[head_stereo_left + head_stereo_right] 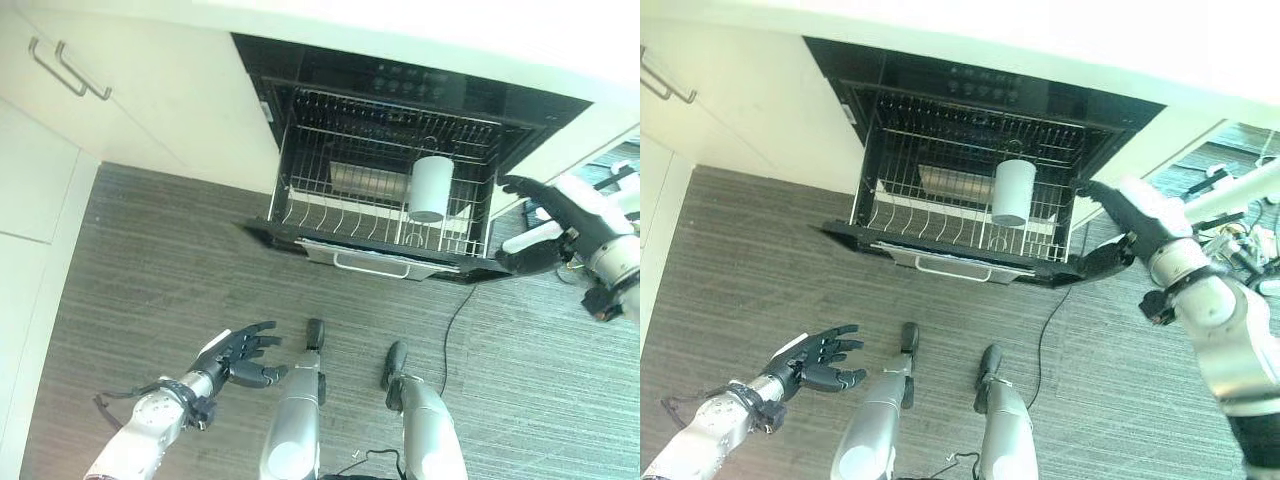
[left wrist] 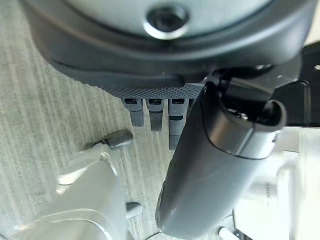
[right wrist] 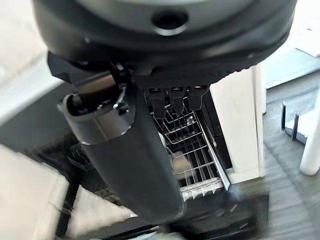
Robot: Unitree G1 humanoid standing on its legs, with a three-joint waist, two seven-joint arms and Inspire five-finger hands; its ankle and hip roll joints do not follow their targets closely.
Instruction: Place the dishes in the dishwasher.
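The dishwasher (image 1: pixel 400 80) stands open with its wire rack (image 1: pixel 340 215) pulled out over the lowered door. A white cup (image 1: pixel 430 187) lies on its side in the rack's right part, also seen as the cup (image 1: pixel 1013 192). My right hand (image 1: pixel 555 215) hovers open beside the rack's right front corner, holding nothing; past its fingers (image 3: pixel 172 102) the rack (image 3: pixel 192 150) shows. My left hand (image 1: pixel 240 357) hangs open low over the floor, far in front of the dishwasher, empty, its fingers (image 2: pixel 155 112) relaxed.
White cabinets with metal handles (image 1: pixel 70 68) flank the dishwasher on the left. A white cabinet panel (image 1: pixel 1160 145) stands to its right. The grey striped floor (image 1: pixel 160 270) spreads in front. The lowered door edge (image 1: pixel 370 262) juts out at knee height.
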